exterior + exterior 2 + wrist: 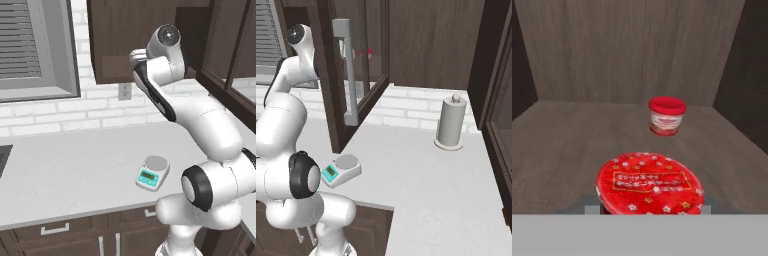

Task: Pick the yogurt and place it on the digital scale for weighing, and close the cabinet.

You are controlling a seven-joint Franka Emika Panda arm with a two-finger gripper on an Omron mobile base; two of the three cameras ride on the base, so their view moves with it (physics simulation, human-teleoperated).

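**Yogurt gripped on the cabinet shelf — lift-out comes next**

You are in the picking step. In the hand view the yogurt [649, 184] sits right at the bottom of the frame, its bright red starred lid between the gripper [651, 209] fingers, which have drawn in against its sides; it looks pinched, though the contact itself is hidden under the lid. It rests on the wooden shelf [557, 150] inside the cabinet [368, 55], with the shorter red-and-white cup [666, 116] standing well apart, further back toward the rear wall.

Your next move is likely a small lift off the shelf, then a straight pull back out through the opening, minding the open glass door [356, 85] and its long metal handle [347, 70]. Then carry it down to the digital scale [153, 173], which waits on the counter [70, 170] with its round platter bare. The cabinet door is yet to be closed.
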